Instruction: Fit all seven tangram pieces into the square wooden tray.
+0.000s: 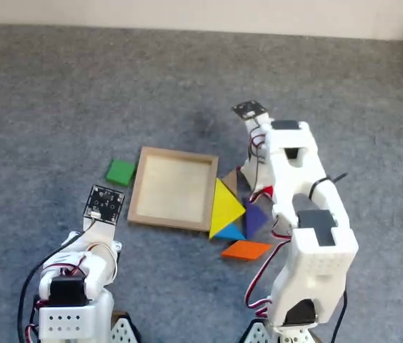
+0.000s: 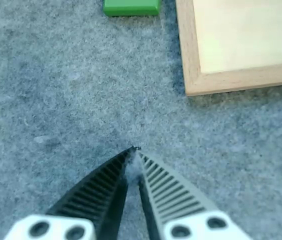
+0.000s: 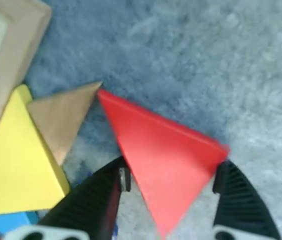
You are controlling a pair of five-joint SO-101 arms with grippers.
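While my right gripper clamps the red triangle near the wooden tray (tan triangle touching its corner), the left gripper sits closed, empty, over carpet by the tray's corner.

**Surface**: grey cloth that looks like felt, matt, with a short, fuzzy, mottled nap.

**Square wooden tray**: pale unpainted wood, smooth and matt. The rim is a shade darker than the floor panel.

**Red triangle**: smooth, even, opaque coat with a slight sheen.

**Yellow triangle**: the same smooth coloured finish, with crisp edges.

**Tan triangle**: looks like bare wood, matt.

**Green piece** and **orange parallelogram**: solid colour, smooth.

**Left pincer**: matt plastic fingers with ribbed inner faces, one black and one grey.

**Right pincer**: black matt plastic.

**Arm housings**: white plastic, smooth, low gloss.
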